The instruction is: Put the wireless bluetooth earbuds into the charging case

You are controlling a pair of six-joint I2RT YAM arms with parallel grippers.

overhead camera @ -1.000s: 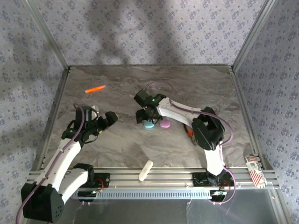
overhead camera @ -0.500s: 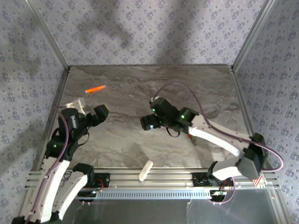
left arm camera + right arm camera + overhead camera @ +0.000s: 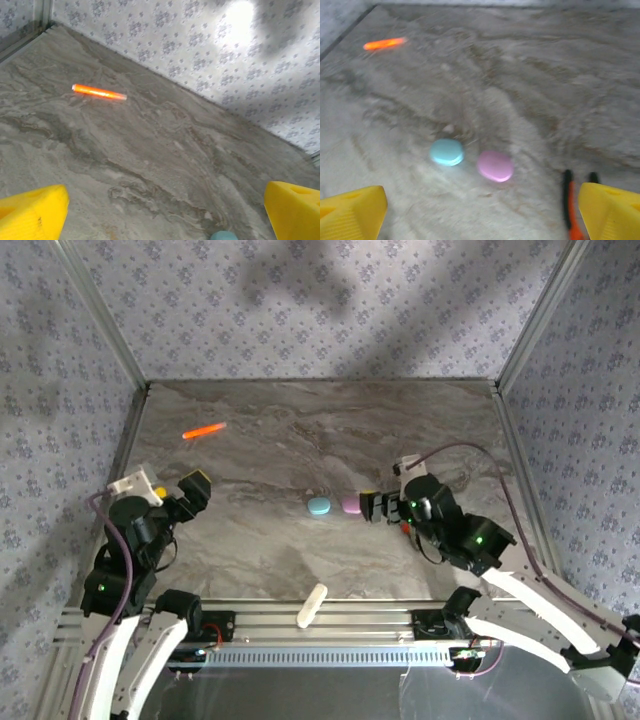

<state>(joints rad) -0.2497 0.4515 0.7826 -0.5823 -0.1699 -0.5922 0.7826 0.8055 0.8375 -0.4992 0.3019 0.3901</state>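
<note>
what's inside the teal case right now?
The teal case lies shut on the table beside the pink case; only its smooth outer shell shows. The closed lid covers the inside, so whether it holds earbuds cannot be told.

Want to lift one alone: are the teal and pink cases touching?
Apart. The right wrist view shows the teal case and pink case side by side with a plain gap between them.
</note>
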